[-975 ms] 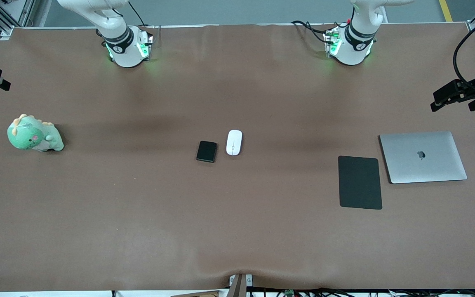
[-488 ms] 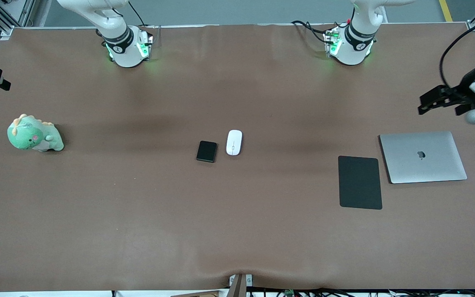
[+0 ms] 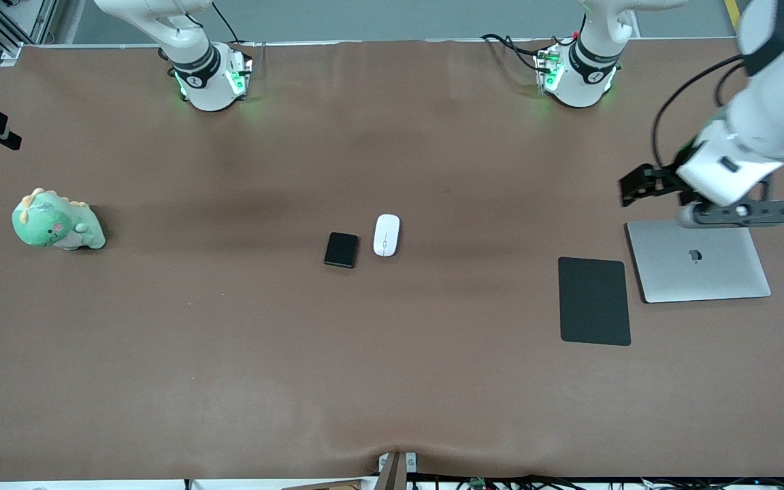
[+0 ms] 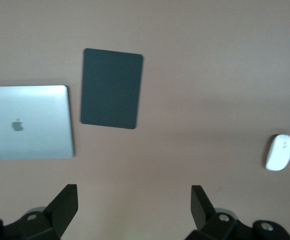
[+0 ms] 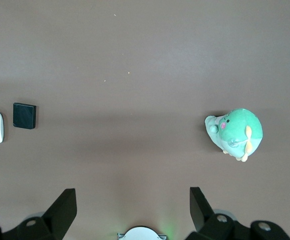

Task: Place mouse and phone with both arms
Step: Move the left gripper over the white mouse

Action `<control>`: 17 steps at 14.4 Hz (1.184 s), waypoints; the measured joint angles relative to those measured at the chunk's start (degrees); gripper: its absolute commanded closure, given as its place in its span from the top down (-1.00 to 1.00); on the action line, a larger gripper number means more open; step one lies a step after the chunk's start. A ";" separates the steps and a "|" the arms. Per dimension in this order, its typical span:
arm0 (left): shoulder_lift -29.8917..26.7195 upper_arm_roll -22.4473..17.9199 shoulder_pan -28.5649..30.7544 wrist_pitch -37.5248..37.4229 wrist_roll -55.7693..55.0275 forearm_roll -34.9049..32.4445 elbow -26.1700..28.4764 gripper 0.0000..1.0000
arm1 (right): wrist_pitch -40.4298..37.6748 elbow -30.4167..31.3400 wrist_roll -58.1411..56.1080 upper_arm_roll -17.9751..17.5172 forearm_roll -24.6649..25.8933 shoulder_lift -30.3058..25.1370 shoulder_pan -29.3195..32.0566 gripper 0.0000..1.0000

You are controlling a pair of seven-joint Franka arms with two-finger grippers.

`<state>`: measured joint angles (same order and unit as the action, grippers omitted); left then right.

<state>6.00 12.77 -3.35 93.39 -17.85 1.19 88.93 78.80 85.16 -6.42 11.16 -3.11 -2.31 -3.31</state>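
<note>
mouse (image 3: 386,235): glossy white, thin grey centre line; phone (image 3: 341,250): plain black; mouse pad (image 3: 594,301): matte black; laptop (image 3: 698,265): silver, dark logo; plush dinosaur (image 3: 56,223): mint green, orange spikes, pink cheek; table (image 3: 229,354): brown

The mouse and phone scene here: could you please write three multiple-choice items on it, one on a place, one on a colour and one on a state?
1. Where does the mouse lie?
A. On the mouse pad
B. Beside the phone, mid-table
C. On the laptop

2. What colour is the plush toy?
A. Green
B. Red
C. Black

3. How does the left gripper stand?
A. Shut on the phone
B. Shut on the mouse
C. Open, holding nothing

Answers:
1 B: the mouse rests on the bare table next to the phone, apart from the mouse pad and the laptop.
2 A: its body is plainly green.
3 C: the left wrist view shows the fingers spread with only table between them, above the table by the laptop. The right gripper waits open too.
</note>
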 measured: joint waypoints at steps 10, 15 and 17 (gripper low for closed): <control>10.50 4.59 -14.28 12.76 -24.01 -3.58 0.44 1.00 | 0.04 -0.72 0.00 0.26 0.13 1.47 0.02 1.00; 17.34 4.63 -21.03 19.87 -30.55 -5.91 0.56 1.00 | 0.09 -0.73 0.00 0.31 0.48 2.74 0.03 1.00; 19.17 4.64 -21.98 22.12 -30.56 -5.91 0.56 1.00 | 0.16 -0.73 0.00 0.34 0.49 3.32 0.04 1.00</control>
<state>25.18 17.41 -25.33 115.50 -48.41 -4.73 89.49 78.96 84.43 -6.42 11.50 -2.62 1.01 -3.27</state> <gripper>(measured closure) 0.000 0.000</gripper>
